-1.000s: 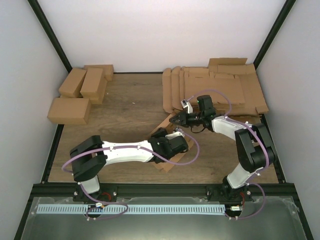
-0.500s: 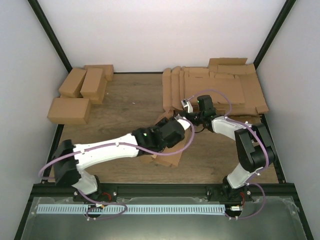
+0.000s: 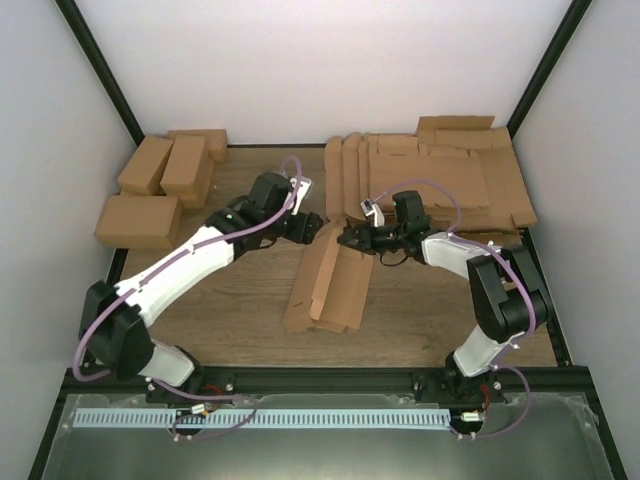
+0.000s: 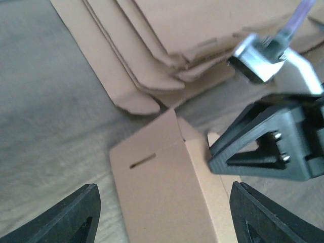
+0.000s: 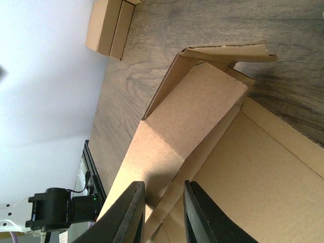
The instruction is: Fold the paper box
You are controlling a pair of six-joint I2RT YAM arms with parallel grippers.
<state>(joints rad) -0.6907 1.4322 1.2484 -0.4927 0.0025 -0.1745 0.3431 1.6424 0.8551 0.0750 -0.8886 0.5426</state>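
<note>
1. From the top camera, the paper box (image 3: pixel 328 285) lies half folded in the middle of the table (image 3: pixel 240 305). It's a long shape slanting from near-left to far-right. Your right claw (image 3: pixel 347 240) sits right on its far end. Your left claw (image 3: pixel 308 228) hangs just left of that same end and isn't on the cardboard. Flat blanks (image 3: pixel 440 175) are piled far right, and finished cartons (image 3: pixel 150 195) are far left.
2. On the left wrist cam, your left claw (image 4: pixel 169 215) is spread wide and holding nothing. The box's (image 4: pixel 162 192) far end lies below the gap between the fingers (image 4: pixel 71 217), with a slotted flap facing you. The right claw's (image 4: pixel 273 147) black body presses against the box's right side. The blanks (image 4: pixel 167 45) are just beyond.
3. On the right wrist cam, your right claw (image 5: pixel 164 212) is squeezed narrow, and a cardboard fold of the box (image 5: pixel 192 111) runs between the fingers (image 5: pixel 129 212), but it isn't gripping the box. One long panel stands tilted, and the cartons (image 5: pixel 109 25) are well beyond it.
</note>
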